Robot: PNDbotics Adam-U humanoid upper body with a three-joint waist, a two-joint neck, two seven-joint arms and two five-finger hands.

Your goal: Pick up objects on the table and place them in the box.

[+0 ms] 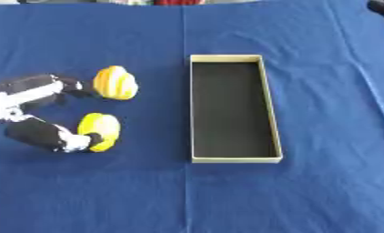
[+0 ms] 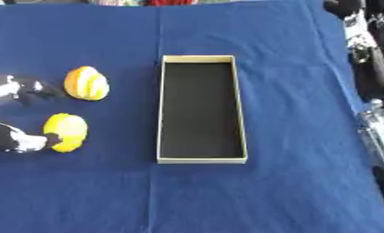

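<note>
We have our left robot hand [image 1: 36, 113] spread over the blue cloth-covered counter [image 1: 322, 191], reaching in from the left. One finger tip is just short of the orange-and-yellow striped rounded object [image 1: 115, 83]; the thumb or lower finger hovers above the plain yellow rounded object [image 1: 100, 131]. Neither is pinched yet. The long shallow cream-rimmed box with a dark floor [image 1: 229, 58] lies just to the right of both, with nothing in it.

We judge the step is closing on one object. To do it well, we settle on a single target, centre it between the digits, and curl round its widest part so it does not roll away. We should lift clear of the box rim before crossing.

The right robot hand shows at the right edge of our right eye view.
</note>
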